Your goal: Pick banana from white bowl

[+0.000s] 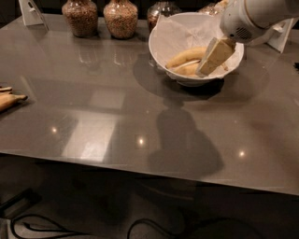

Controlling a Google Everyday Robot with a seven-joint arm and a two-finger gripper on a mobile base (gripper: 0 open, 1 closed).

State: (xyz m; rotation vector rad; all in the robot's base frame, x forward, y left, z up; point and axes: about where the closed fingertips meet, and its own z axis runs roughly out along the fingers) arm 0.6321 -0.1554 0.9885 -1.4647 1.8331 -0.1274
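The white bowl [163, 35] stands at the back right of the grey table, lined with crinkled white paper. Two bananas lie in it: the paler banana [186, 56] curves across the middle, and a darker one [188, 71] lies just in front of it. My gripper [208, 65] reaches down from the upper right on its white arm [252, 16]. It is inside the bowl, at the right ends of the bananas. Its cream tip covers those ends, so I cannot tell whether it touches them.
Four glass jars of brown grains [120, 17] stand in a row behind and left of the bowl. Brownish peel-like pieces [9, 99] lie at the table's left edge. White card stands sit at the back left [30, 11] and the far right [282, 32].
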